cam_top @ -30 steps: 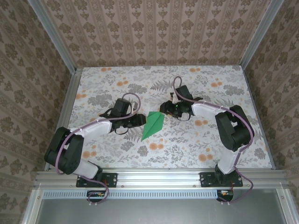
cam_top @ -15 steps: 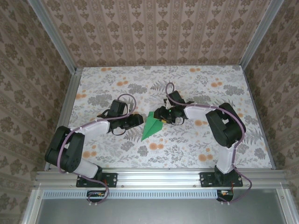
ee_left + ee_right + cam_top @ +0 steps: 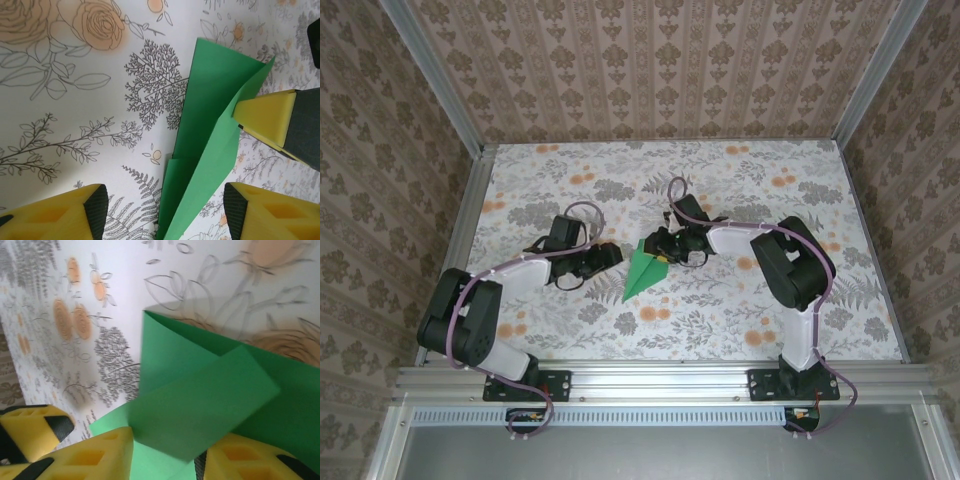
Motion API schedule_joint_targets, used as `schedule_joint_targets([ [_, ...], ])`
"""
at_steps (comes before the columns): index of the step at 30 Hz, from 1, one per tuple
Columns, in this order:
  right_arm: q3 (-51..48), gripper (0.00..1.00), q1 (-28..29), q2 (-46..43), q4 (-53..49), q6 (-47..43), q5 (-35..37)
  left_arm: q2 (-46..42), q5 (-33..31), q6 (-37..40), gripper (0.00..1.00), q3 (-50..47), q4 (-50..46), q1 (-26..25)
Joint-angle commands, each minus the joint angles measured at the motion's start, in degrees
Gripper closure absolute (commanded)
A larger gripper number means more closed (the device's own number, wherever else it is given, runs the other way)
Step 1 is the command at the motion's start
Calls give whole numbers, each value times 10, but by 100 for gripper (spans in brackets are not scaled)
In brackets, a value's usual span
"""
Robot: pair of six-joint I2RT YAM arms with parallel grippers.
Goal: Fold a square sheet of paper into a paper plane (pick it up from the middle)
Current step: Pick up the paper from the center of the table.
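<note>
The bright green paper plane point(image 3: 644, 271) lies on the flowered table point(image 3: 720, 310) as a narrow creased dart, its point toward the near-left. My left gripper point(image 3: 607, 254) hovers at its left side, open; in the left wrist view the plane point(image 3: 207, 145) runs up between the wide-apart fingertips point(image 3: 92, 205) of the left gripper point(image 3: 165, 215). My right gripper point(image 3: 665, 246) is at the plane's broad far end. In the right wrist view the right gripper point(image 3: 167, 460) is open, and a raised green flap point(image 3: 200, 405) stands between its yellow fingers point(image 3: 100, 455).
Aluminium rails point(image 3: 470, 200) and patterned walls close in the table on the left, back and right. A yellow finger of the right gripper point(image 3: 265, 117) touches the plane's edge in the left wrist view. A left finger point(image 3: 30, 432) shows in the right wrist view.
My right gripper has moved left onto the plane's broad end, its forearm swinging in. The left gripper has drawn back slightly to the left. The plane has barely shifted.
</note>
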Motion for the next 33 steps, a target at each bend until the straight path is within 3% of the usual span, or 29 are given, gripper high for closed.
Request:
schedule_joint_targets([
  [1,-9,69,4,9,62,17,-35,8,40,-11,32,-14,26,13],
  [4,-22,83,3,6,99,24,-39,6,61,-15,30,-23,44,28],
  [7,-34,88,2,-8,140,32,-52,-7,80,-18,24,-34,61,44],
  [13,-42,91,-10,-59,199,49,-102,-36,162,-1,13,-46,85,81],
  [16,-43,92,-21,-80,238,72,-142,-59,200,-14,0,-49,115,94],
  [24,-23,91,-41,-116,295,138,-215,-125,248,-43,0,-22,151,95],
  [33,-23,90,-40,-124,383,226,-254,-124,284,-114,3,1,227,66],
])
